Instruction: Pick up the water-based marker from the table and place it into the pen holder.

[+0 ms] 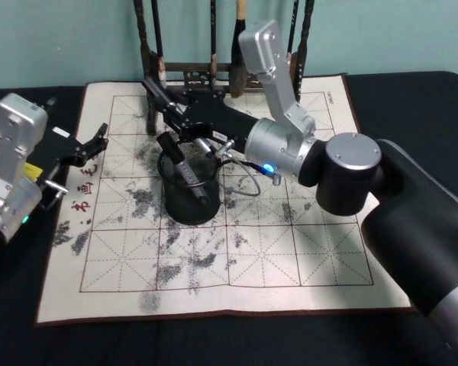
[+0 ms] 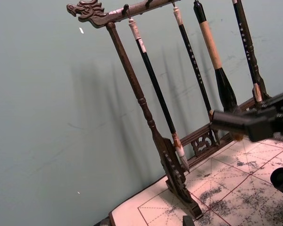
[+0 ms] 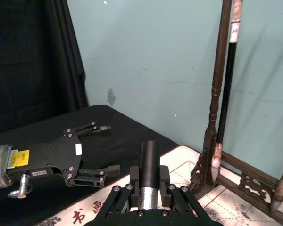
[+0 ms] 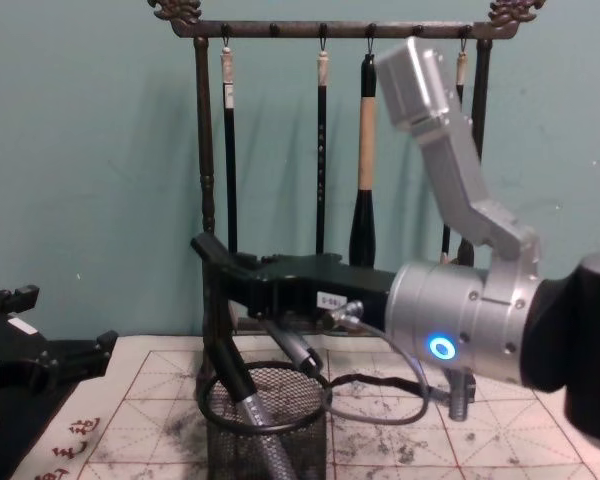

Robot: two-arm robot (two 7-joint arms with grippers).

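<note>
Landmark: pen holder point(image 1: 189, 194), black mesh cup standing on the ink-stained calligraphy mat point(image 1: 290, 252), toward the mat's left half.

Nearest the robot, the mat's gridded squares in front of the cup carry grey ink smudges.

Inside the cup: the water-based marker point(image 1: 185, 171), dark cap and grey barrel, leans tilted with its lower end down in the mesh and its upper end sticking out above the rim. In the chest view the marker point(image 4: 242, 390) crosses the cup point(image 4: 265, 425) slantwise.

Directly above and just behind the cup: right gripper point(image 1: 168, 114), arm reaching in from the right side. Its fingers are closed on a second marker, held slanted above the cup. The right wrist view looks straight along that marker's dark cap point(image 3: 150, 160) between the fingers.

Left of the cup, at the mat's left edge: left gripper point(image 1: 98, 141), fingers spread wide, holding nothing, hovering near the red characters. The right wrist view shows it point(image 3: 104, 149) with both fingers parted.

Behind the cup, at the mat's far edge against the teal wall: dark wooden brush rack point(image 4: 325, 30) with carved ends, several brushes point(image 4: 365, 180) hanging from it.
</note>
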